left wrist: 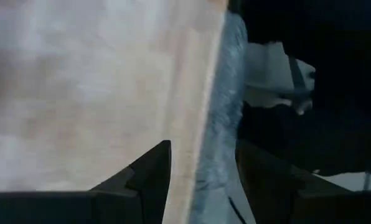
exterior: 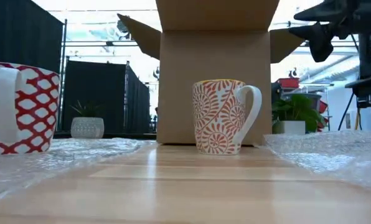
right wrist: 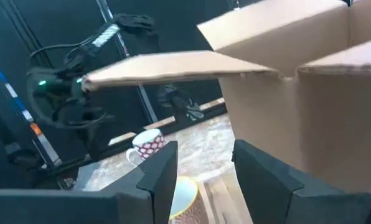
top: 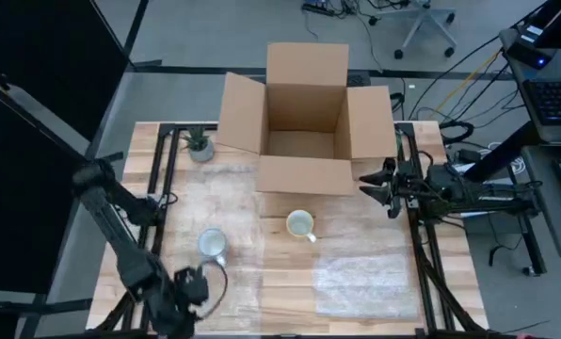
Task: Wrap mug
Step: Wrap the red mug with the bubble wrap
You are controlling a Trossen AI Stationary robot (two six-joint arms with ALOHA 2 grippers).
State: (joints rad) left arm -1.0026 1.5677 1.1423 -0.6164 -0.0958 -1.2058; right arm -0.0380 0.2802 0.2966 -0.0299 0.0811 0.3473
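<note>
An orange leaf-patterned mug stands upright on bare wood at the table's middle. A red-and-white mug stands on the left bubble wrap sheet. A second bubble wrap sheet lies flat at the near right. My left gripper hovers open at the near left, over the table's edge. My right gripper hangs open in the air beside the box's right flap, nothing between its fingers.
An open cardboard box stands at the table's far middle, flaps spread outward. A small potted plant sits at the far left. Bare wood lies between the two sheets around the orange mug.
</note>
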